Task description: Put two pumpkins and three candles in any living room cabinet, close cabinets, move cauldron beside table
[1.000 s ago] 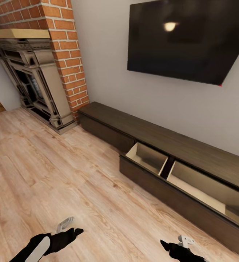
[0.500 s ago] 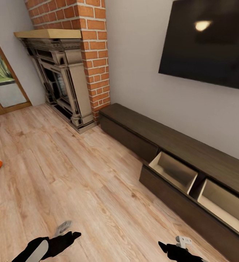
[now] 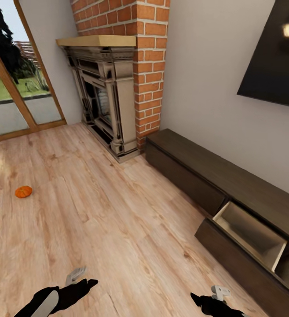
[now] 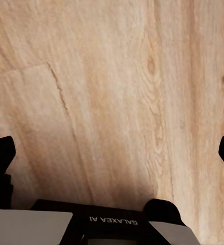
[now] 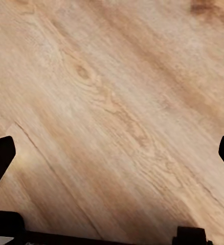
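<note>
Bare wood floor (image 3: 118, 229) spreads before me, brick fireplace (image 3: 113, 88) upper centre. One pumpkin (image 3: 23, 191) lies mid-left; the cabinet (image 3: 232, 211) at right has a drawer open. My left gripper (image 4: 112, 153) and right gripper (image 5: 112, 153) both hang spread wide, holding nothing.

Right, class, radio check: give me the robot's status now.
Left gripper open, empty; right gripper open, empty. One pumpkin on floor, far left. Cabinet drawer open, empty. Bare floor between, nothing blocking.
</note>
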